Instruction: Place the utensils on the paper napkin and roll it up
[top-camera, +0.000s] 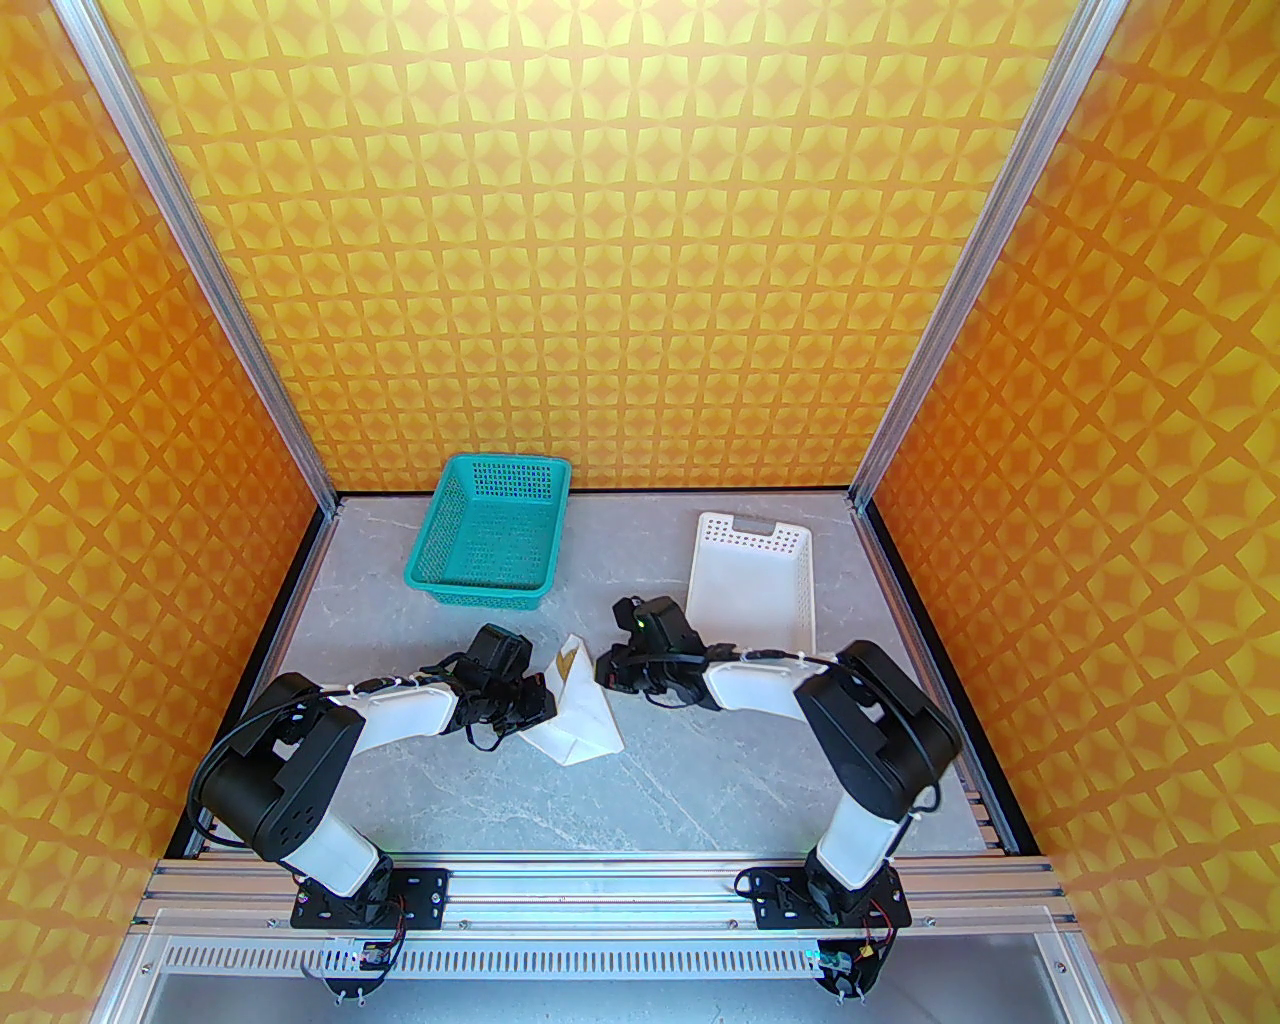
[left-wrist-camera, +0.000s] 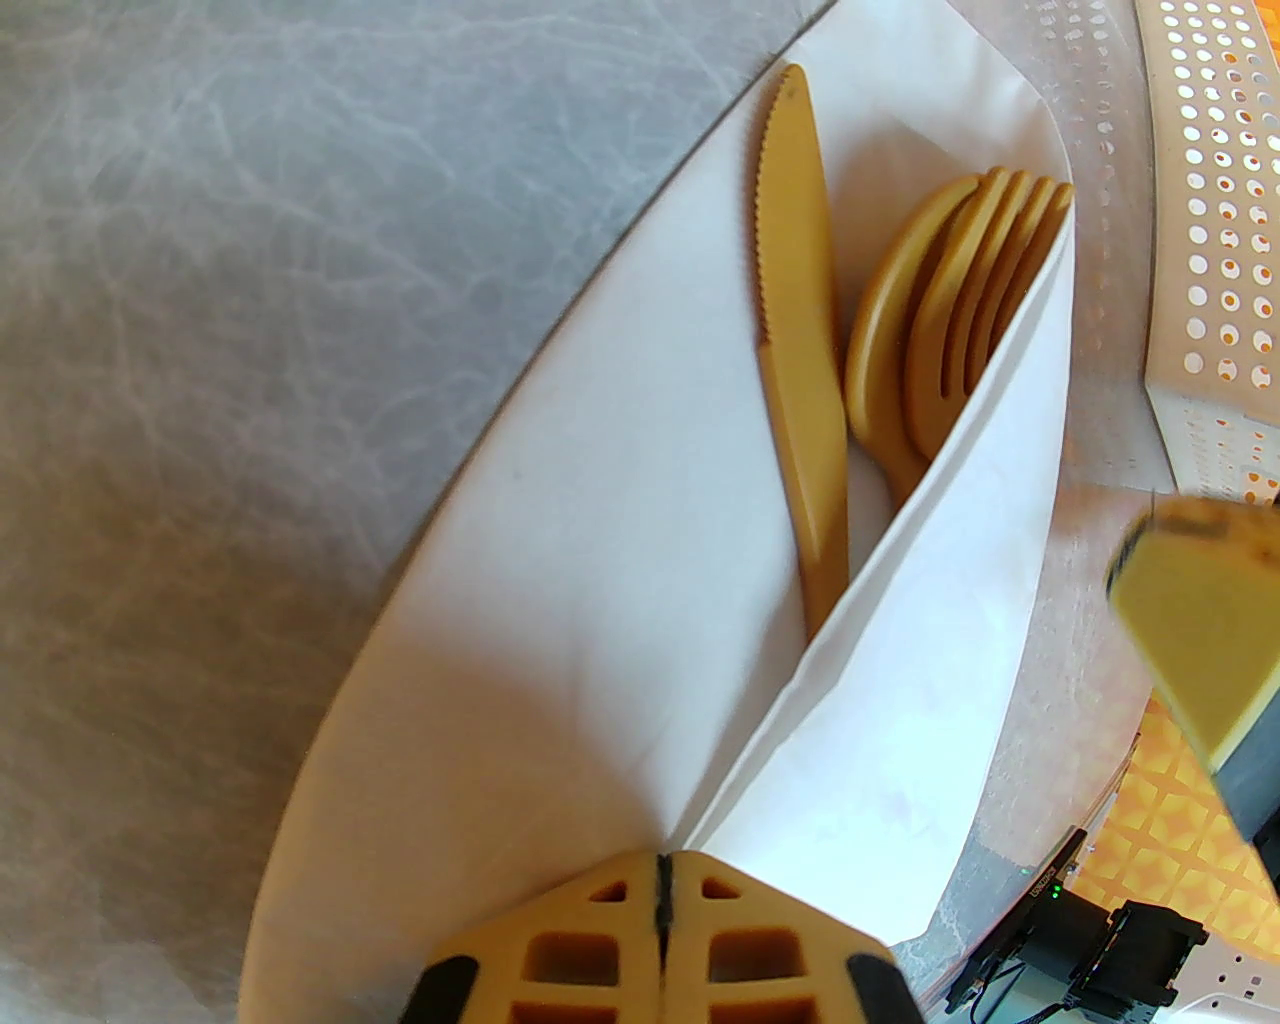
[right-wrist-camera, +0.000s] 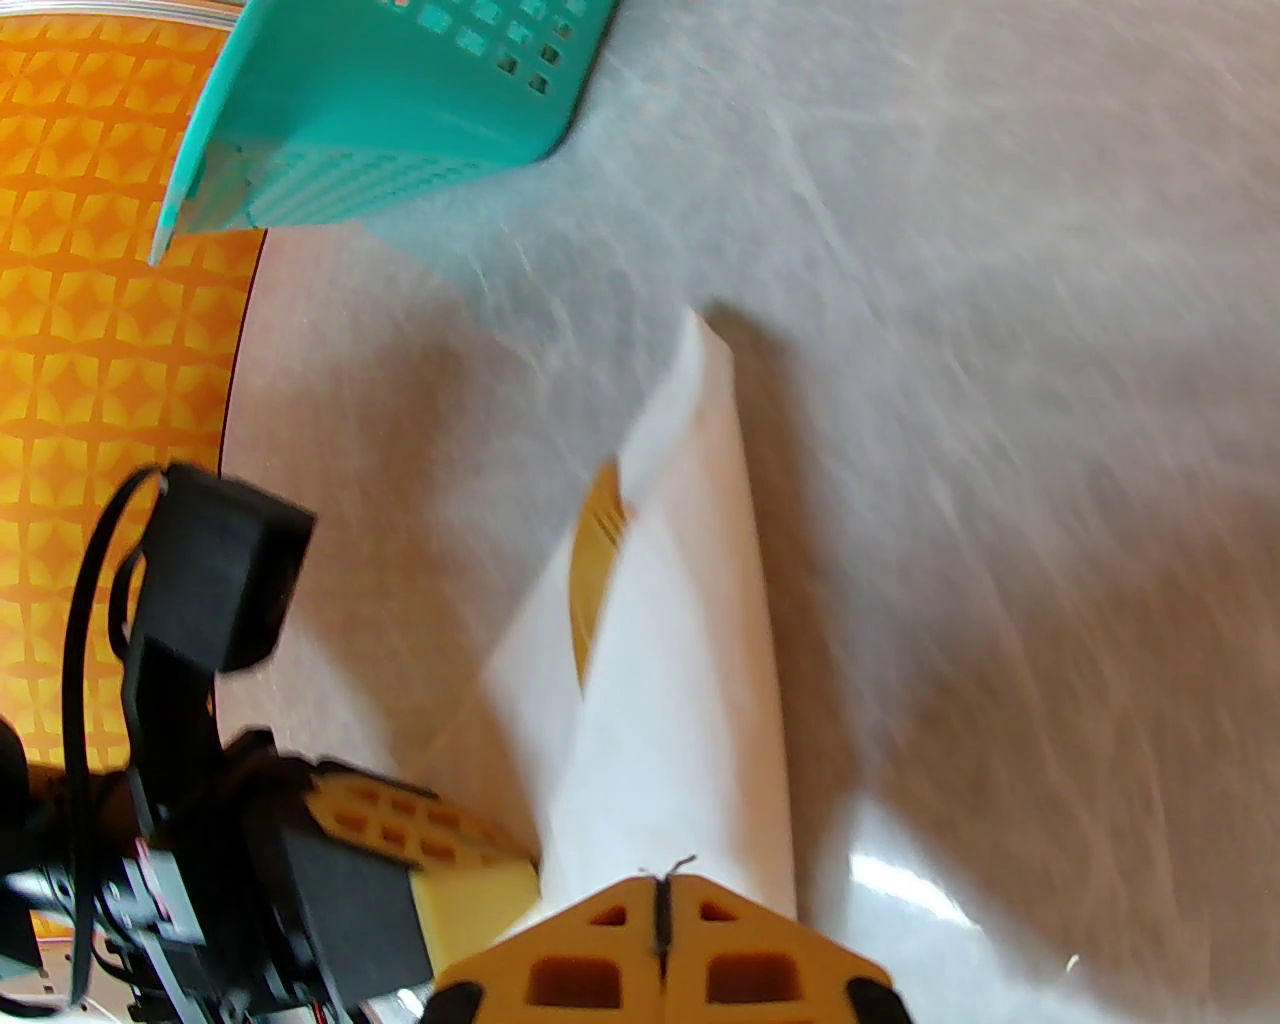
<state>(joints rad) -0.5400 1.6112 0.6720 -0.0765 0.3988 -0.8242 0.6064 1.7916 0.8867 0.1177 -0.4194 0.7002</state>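
Paper napkin (top-camera: 585, 718) pinched from the left side, mid-tabletop (top-camera: 660, 800).
The left pincer (left-wrist-camera: 662, 872) alone is clamped tight on its edge; it lies folded over the tan knife (left-wrist-camera: 800, 330), spoon (left-wrist-camera: 878, 345) and fork (left-wrist-camera: 985, 300).

The paper napkin (left-wrist-camera: 600, 560) was plain white, the utensils (left-wrist-camera: 800, 350) mustard tan. One basket (top-camera: 490, 535) was teal, the other basket (top-camera: 752, 580) white, on a grey marbled desk (top-camera: 700, 790).

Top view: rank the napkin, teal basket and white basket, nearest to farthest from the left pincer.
1. napkin, right at the left pincer
2. teal basket, behind it, far left
3. white basket, far right, across the table
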